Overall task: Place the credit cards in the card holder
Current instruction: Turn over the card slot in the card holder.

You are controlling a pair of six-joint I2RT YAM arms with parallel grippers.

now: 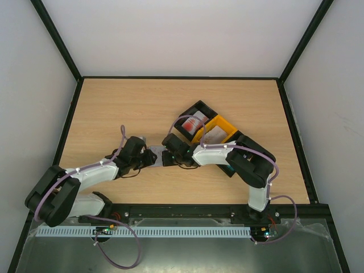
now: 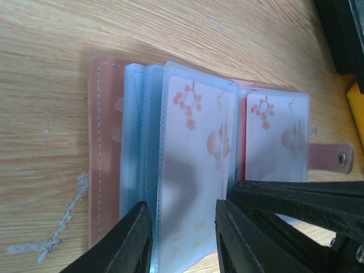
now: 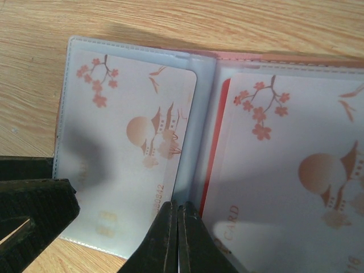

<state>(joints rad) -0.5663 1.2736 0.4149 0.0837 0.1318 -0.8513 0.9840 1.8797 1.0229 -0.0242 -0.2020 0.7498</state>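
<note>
The card holder (image 2: 105, 142) lies open on the table, reddish-brown cover at the left and blue clear sleeves fanned out; it also shows in the top view (image 1: 153, 153). A white credit card with red blossoms (image 2: 199, 142) sits in one sleeve, another (image 2: 278, 142) in the sleeve beside it. Both also show in the right wrist view (image 3: 136, 148) (image 3: 296, 182). My left gripper (image 2: 185, 239) is open, its fingers either side of the near sleeve's edge. My right gripper (image 3: 177, 239) is shut, its tip at the fold between the two sleeves.
A black tray (image 1: 200, 104) holds a white and red card (image 1: 194, 122). A yellow tray (image 1: 227, 122) next to it holds another card (image 1: 213, 135). Both stand just behind the right arm. The holder's snap tab (image 2: 333, 156) sticks out on the right.
</note>
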